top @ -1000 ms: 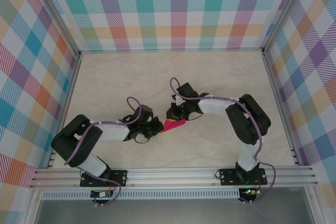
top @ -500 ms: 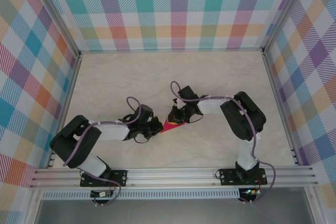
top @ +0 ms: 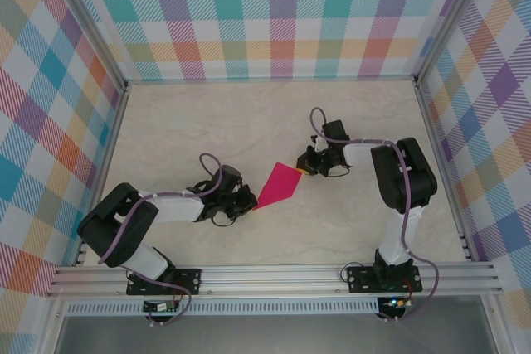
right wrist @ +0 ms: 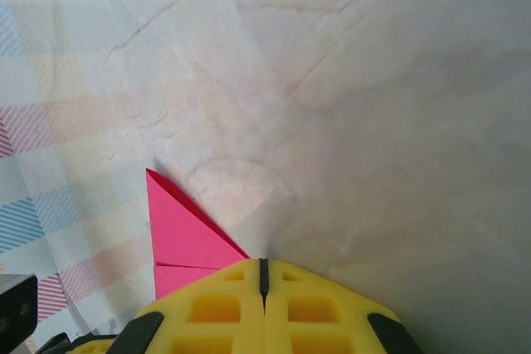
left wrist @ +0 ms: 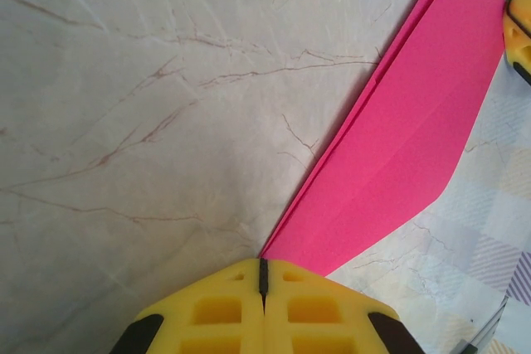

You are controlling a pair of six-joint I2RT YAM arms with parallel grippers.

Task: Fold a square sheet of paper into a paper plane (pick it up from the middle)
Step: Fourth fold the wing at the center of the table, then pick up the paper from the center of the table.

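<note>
Now my left claw (top: 246, 202) grips one tip of the pink paper (top: 278, 186) and my right claw is shut at its edge, not gripping it; I should pull gently, evenly, without tearing.

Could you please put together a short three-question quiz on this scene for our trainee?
1. True or false: the pink paper is a flat, unfolded square.
2. The left gripper and right gripper are: A both open; B both shut; C one open, one shut.
3. What colour are the fingers in the left wrist view?
Key: 1 false, it is folded; 2 B; 3 yellow.
</note>
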